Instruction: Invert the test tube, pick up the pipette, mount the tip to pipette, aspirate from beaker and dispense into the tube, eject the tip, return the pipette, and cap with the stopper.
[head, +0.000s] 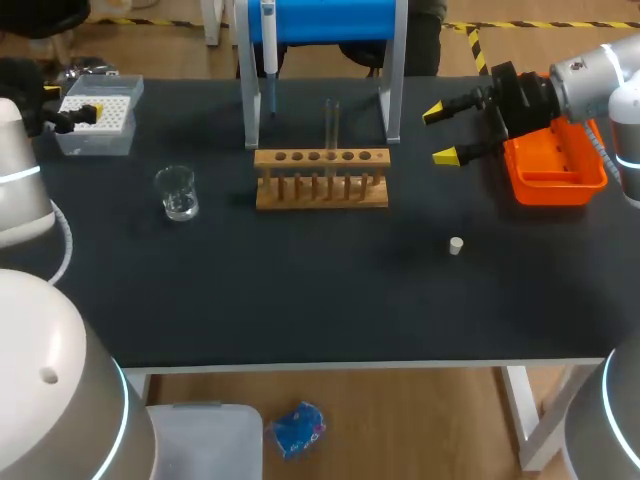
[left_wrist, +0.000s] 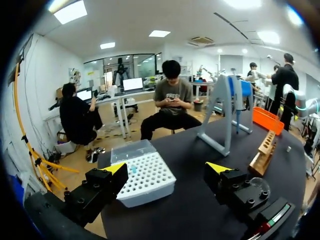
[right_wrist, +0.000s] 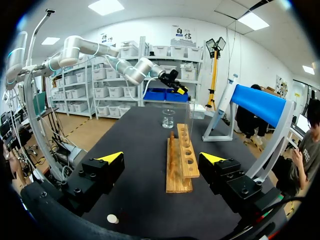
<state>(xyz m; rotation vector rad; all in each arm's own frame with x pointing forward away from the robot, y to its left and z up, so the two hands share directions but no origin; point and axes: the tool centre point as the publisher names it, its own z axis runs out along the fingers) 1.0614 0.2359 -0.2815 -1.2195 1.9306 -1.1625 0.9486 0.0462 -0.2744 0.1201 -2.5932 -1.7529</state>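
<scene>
A clear test tube (head: 331, 124) stands upright in the wooden rack (head: 322, 178) at mid-table. The pipette (head: 268, 40) hangs on the blue-topped stand (head: 320, 20) behind the rack. A glass beaker (head: 177, 193) sits left of the rack, and a tip box (head: 97, 115) sits at the far left. The small white stopper (head: 456, 245) lies on the table to the right. My left gripper (left_wrist: 167, 168) is open over the near side of the tip box (left_wrist: 145, 175). My right gripper (right_wrist: 161, 158) is open and empty, with the rack (right_wrist: 180, 157) and tube (right_wrist: 181, 133) ahead of it.
An orange tray (head: 553, 165) sits at the right edge, under my right arm. The stand's legs (head: 392, 100) flank the space behind the rack. In the right wrist view the stopper (right_wrist: 113, 218) lies below the gripper, and the beaker (right_wrist: 168, 118) stands beyond the rack.
</scene>
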